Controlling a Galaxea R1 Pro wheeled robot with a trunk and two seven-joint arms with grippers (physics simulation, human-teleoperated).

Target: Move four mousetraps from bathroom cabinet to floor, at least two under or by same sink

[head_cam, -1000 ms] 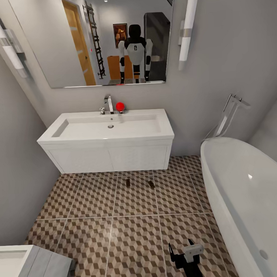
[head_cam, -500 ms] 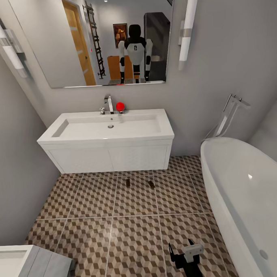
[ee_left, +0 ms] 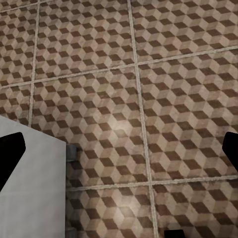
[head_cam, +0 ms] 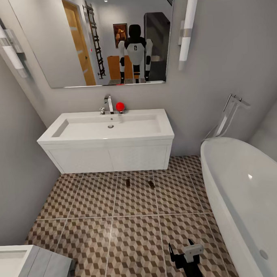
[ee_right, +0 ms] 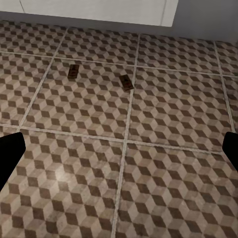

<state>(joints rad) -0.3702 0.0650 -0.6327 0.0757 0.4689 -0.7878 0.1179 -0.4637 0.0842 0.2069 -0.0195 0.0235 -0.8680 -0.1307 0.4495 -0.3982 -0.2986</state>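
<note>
You are looking down over the bathroom floor (head_cam: 135, 236) of large square tiles printed with a brown, beige and white cube pattern. Two tiny flat brown wooden mousetraps are lying on it just in front of the white wall-hung vanity: the left mousetrap (head_cam: 128, 182) and the right mousetrap (head_cam: 151, 184), near each other but apart, both on the same tile, close to the vanity's lower edge. The wide white rectangular bathroom sink (head_cam: 109, 127) with its chrome tap (head_cam: 109, 104) is sitting above them, a small red ball (head_cam: 120, 106) beside the tap. The white oval bathtub (head_cam: 247, 193) is standing along the right wall.

Your right gripper (head_cam: 186, 253) is hanging low over the tiles, well short of the traps; its dark fingertips (ee_right: 10, 153) are showing at opposite edges of the right wrist view, spread wide apart with nothing between them, and both traps (ee_right: 73, 72) (ee_right: 127, 81) are lying ahead. Your left gripper's fingertips (ee_left: 9, 153) are likewise standing wide apart and empty, over bare tiles beside a corner of the low white drawer unit (ee_left: 29, 193).
</note>
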